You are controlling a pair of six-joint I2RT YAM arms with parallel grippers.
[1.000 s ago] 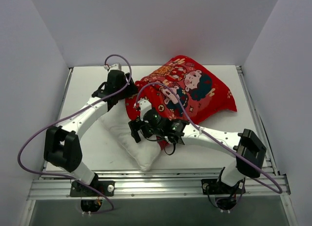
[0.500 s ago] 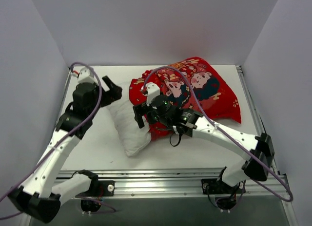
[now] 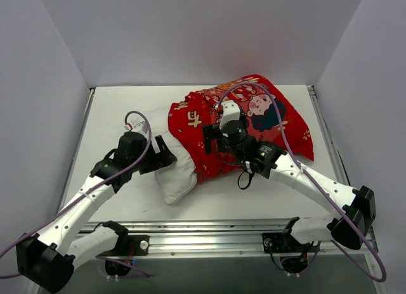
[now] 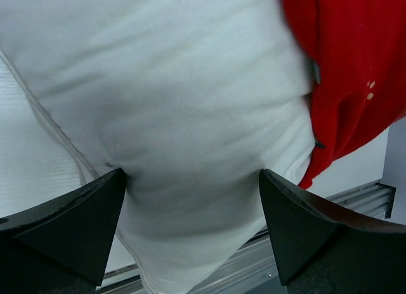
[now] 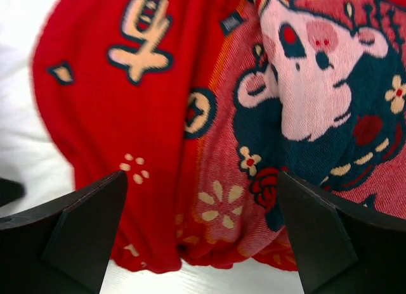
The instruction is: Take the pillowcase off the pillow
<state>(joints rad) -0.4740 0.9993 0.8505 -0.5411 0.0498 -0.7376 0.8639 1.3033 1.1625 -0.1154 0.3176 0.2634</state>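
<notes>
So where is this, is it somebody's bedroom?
Probably not: it looks like a robot test booth. Bare white walls box in a white table, the left arm and right arm are bolted to a metal rail, and the pillow lies on that table.

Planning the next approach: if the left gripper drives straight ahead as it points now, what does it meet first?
Most likely the bare end of the plump white fabric pillow, centred between the open fingers of the left gripper. The bright red printed pillowcase lies off to one side.
</notes>
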